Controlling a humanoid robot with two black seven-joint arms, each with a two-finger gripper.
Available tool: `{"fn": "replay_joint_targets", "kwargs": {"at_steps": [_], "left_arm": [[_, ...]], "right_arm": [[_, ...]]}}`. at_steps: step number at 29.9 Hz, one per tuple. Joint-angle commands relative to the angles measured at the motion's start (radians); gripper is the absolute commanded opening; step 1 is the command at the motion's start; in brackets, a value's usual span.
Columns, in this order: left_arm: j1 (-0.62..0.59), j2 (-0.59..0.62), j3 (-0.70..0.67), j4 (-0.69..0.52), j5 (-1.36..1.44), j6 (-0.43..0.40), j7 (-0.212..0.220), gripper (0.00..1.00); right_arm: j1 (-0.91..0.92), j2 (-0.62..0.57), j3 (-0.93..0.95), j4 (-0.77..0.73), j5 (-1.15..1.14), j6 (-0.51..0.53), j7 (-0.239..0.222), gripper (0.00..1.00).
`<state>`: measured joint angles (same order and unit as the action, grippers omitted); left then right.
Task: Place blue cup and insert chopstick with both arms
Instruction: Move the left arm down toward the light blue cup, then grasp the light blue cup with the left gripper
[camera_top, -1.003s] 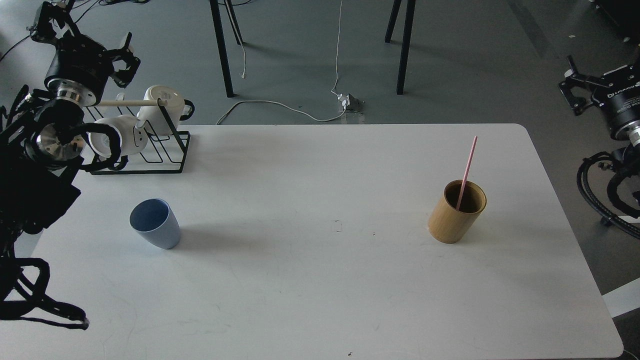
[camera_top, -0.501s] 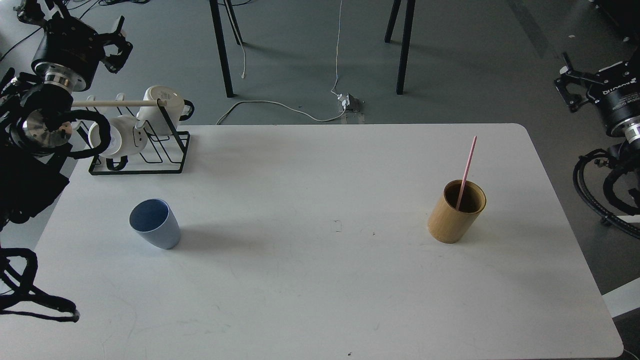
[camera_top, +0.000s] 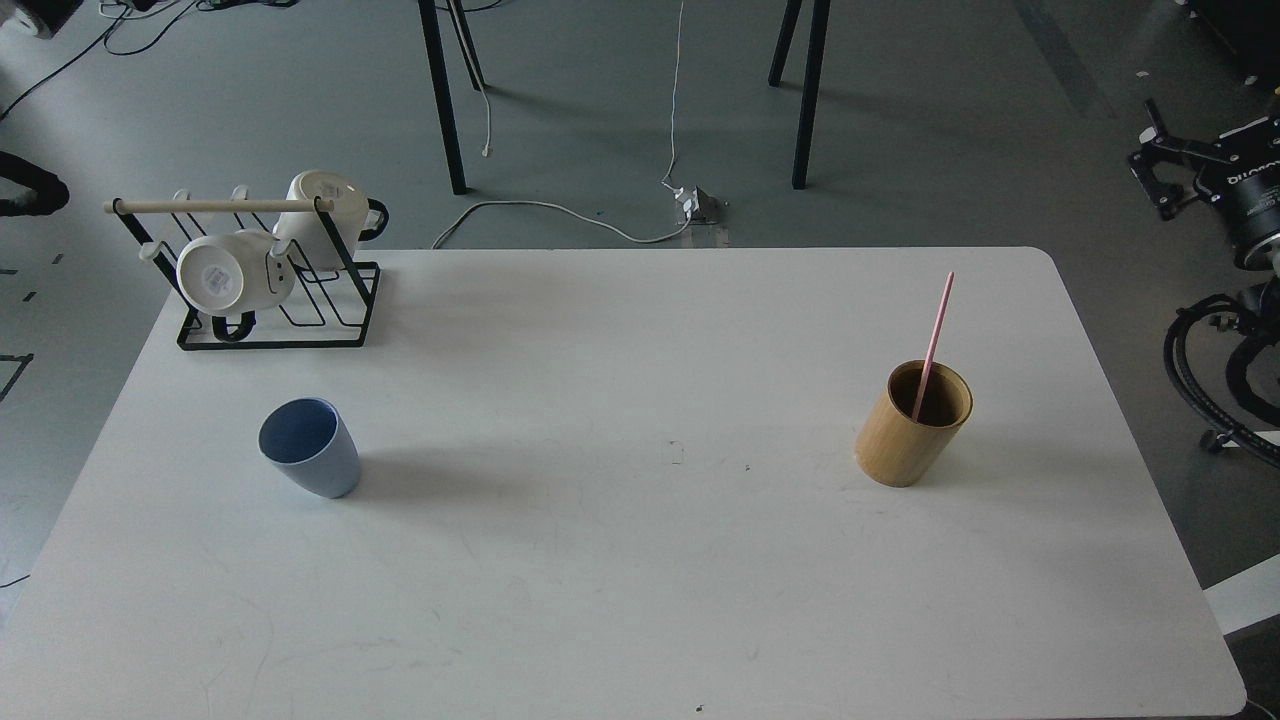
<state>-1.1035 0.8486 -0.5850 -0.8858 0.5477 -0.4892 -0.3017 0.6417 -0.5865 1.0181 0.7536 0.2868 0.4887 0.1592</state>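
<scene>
My right claw (camera_top: 1165, 185) hangs beside the table; it is open. The blue cup (camera_top: 309, 447) stands left, the chopstick (camera_top: 932, 345) leans in the wooden cup (camera_top: 913, 423); a careless pull may tip it.

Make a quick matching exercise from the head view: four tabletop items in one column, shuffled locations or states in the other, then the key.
Items
1. blue cup
2. chopstick
3. wooden cup
4. white mugs

Places or states
A. hung on the black rack, far left corner of the table
B. upright on the right side, holding a stick
C. standing alone, front left, nothing in it
D. leaning inside the tan container

Pairs: 1-C, 2-D, 3-B, 4-A
</scene>
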Motion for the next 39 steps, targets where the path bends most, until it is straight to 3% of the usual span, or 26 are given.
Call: {"fn": "replay_joint_targets", "kwargs": {"at_steps": [1, 7, 10, 14, 17, 21, 24, 29, 31, 34, 39], "left_arm": [[0.01, 0.088, 0.002, -0.106, 0.237, 0.001, -0.013, 0.99], [0.134, 0.227, 0.022, -0.326, 0.693, 0.001, -0.023, 0.99], [0.223, 0.256, 0.024, -0.373, 0.797, 0.001, -0.034, 0.99], [0.315, 0.259, 0.024, -0.378, 0.895, 0.083, -0.092, 0.98], [0.396, 0.257, 0.042, -0.367, 1.0, 0.161, -0.132, 0.92], [0.473, 0.254, 0.111, -0.357, 1.148, 0.27, -0.132, 0.86], [0.476, 0.236, 0.168, -0.271, 1.224, 0.334, -0.134, 0.83], [0.476, 0.213, 0.237, -0.237, 1.238, 0.353, -0.135, 0.76], [0.478, 0.211, 0.27, -0.229, 1.25, 0.365, -0.135, 0.66], [0.473, 0.181, 0.312, -0.214, 1.259, 0.385, -0.135, 0.59], [0.475, 0.136, 0.315, -0.202, 1.261, 0.388, -0.132, 0.58]], "right_arm": [[0.01, 0.005, 0.0, 0.003, 0.0, 0.0, 0.002, 0.99], [0.022, 0.008, 0.0, 0.003, 0.0, 0.0, 0.002, 0.99], [0.033, 0.011, 0.0, 0.004, 0.002, 0.0, 0.002, 0.99], [0.038, 0.024, 0.005, 0.004, 0.0, 0.0, 0.007, 0.99], [0.036, 0.019, 0.008, 0.004, 0.0, 0.0, 0.007, 0.99], [0.03, 0.008, 0.007, -0.003, 0.0, 0.0, 0.007, 0.99], [0.03, 0.008, 0.007, -0.002, 0.0, 0.0, 0.007, 0.99], [0.032, 0.01, 0.007, 0.001, 0.0, 0.0, 0.007, 0.99], [0.033, 0.01, 0.004, 0.001, 0.0, 0.0, 0.007, 0.99], [0.033, 0.01, 0.002, 0.001, 0.0, 0.0, 0.007, 0.99], [0.033, 0.008, -0.001, 0.001, 0.0, 0.0, 0.007, 0.99]]}}
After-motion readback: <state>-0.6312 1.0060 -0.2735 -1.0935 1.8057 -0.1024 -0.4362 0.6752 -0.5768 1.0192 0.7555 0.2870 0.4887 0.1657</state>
